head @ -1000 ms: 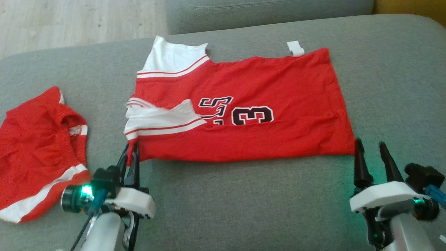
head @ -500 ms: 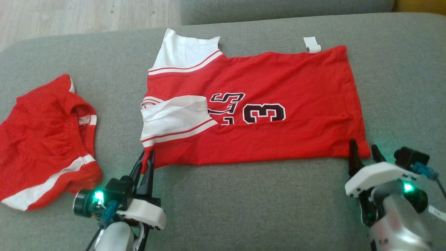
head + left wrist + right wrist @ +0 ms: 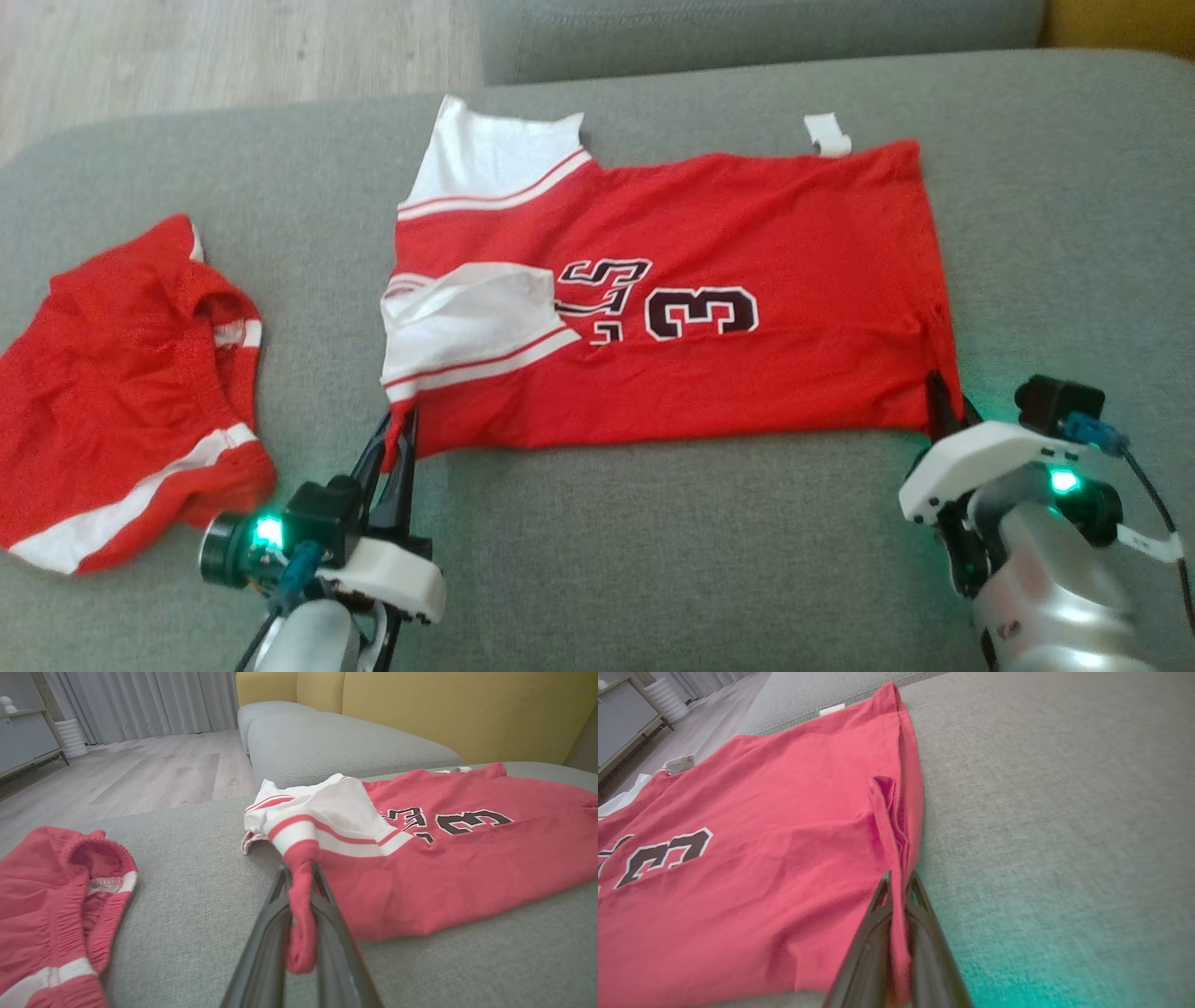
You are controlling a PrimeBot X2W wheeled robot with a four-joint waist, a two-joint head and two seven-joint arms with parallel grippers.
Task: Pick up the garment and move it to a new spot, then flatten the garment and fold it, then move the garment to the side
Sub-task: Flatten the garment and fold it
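Since one second ago, the right gripper [image 3: 941, 392] has changed: its two fingers stood apart just beside the near right corner of the garment [image 3: 709, 271], and now they are pressed together on that corner.

From the left, we see a pair of red shorts [image 3: 121, 392] with white stripes, crumpled on the grey sofa cushion [image 3: 653, 560], apart from the garment. Next comes the left gripper [image 3: 397, 434]. Its fingers are almost closed and pinch a red strip of cloth at the near left corner of the garment, below the white shoulder part. In the left wrist view this cloth hangs down between the two fingers. The garment, a red jersey with white shoulders and a dark number 3, lies with its near side folded over the front in the middle of the cushion, with its shoulders to the left and its hem to the right. A small white tag [image 3: 827, 133] sticks out at its far right edge. At the right, in the right wrist view, the hem edge rises into a small fold and runs down between the closed fingers. Behind the cushion we see a wooden floor [image 3: 224, 47].
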